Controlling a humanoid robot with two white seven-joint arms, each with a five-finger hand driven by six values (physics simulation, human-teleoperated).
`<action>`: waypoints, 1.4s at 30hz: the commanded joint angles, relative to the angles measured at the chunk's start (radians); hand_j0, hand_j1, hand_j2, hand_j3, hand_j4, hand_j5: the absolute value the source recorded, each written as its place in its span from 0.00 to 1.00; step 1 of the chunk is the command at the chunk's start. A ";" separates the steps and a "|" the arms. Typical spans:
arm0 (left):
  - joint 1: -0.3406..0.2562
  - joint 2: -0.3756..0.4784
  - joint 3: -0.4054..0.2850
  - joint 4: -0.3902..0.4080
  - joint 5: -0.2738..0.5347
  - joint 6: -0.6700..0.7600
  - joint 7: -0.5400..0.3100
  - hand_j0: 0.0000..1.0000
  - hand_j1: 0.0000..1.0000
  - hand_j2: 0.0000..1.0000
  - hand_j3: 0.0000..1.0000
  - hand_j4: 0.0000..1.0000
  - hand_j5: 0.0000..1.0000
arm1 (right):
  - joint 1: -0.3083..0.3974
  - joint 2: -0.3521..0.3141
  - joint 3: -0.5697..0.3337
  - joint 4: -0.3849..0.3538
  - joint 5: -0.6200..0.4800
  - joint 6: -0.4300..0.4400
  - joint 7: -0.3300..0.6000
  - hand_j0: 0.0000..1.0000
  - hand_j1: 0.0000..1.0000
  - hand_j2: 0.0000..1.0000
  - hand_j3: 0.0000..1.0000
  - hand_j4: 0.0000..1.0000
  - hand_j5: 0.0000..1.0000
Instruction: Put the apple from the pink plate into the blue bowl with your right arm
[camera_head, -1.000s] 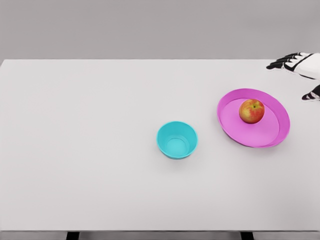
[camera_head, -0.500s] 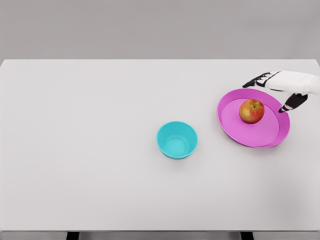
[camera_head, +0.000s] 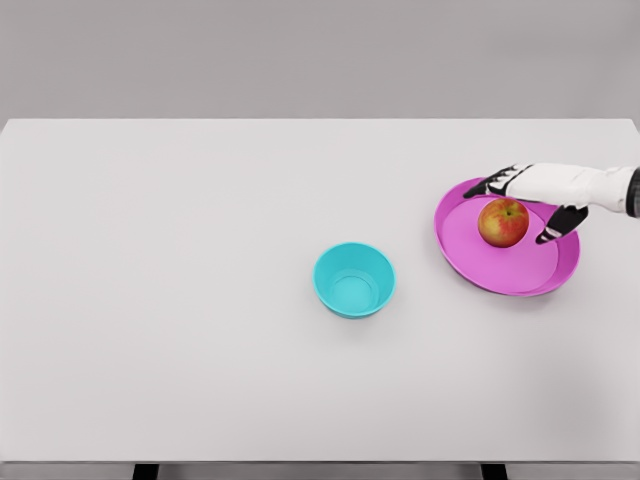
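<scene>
**A:** Where did the apple (camera_head: 503, 222) lie relative to the fingers?

**B:** It sat on the pink plate (camera_head: 500, 270), near the plate's middle. The right hand (camera_head: 540, 190) reached in from the right edge over the plate's far rim, just behind and to the right of the fruit. The dark fingers (camera_head: 492, 184) extended leftward past the top of the apple, while the thumb (camera_head: 556, 224) pointed down beside its right flank. The fingers were spread and unclenched, bracketing the apple; whether any of them touched it could not be told.

**A:** Was any writing or label legible?

**B:** None could be read on the apple, plate or bowl.

**A:** What else stood nearby?

**B:** The blue bowl (camera_head: 354, 280) stood upright on the white table (camera_head: 180, 300), well apart from the plate, to its left and slightly nearer the camera. Bare tabletop lay between bowl and plate. Two dark table supports (camera_head: 146, 471) showed below the near edge.
</scene>
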 joint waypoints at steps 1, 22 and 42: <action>0.000 0.000 0.000 0.000 0.000 0.000 0.000 1.00 1.00 1.00 1.00 1.00 1.00 | 0.000 0.002 0.010 0.003 -0.006 0.003 0.000 1.00 1.00 1.00 1.00 1.00 1.00; 0.000 0.000 0.000 0.000 0.000 0.000 0.000 1.00 1.00 1.00 1.00 1.00 1.00 | -0.032 0.048 0.055 0.084 -0.004 0.003 0.000 1.00 1.00 1.00 1.00 1.00 1.00; 0.000 0.000 0.002 0.000 0.000 0.000 0.000 1.00 1.00 1.00 1.00 1.00 1.00 | -0.032 0.048 0.064 0.116 -0.004 0.003 0.000 0.38 0.38 0.38 0.38 0.38 0.38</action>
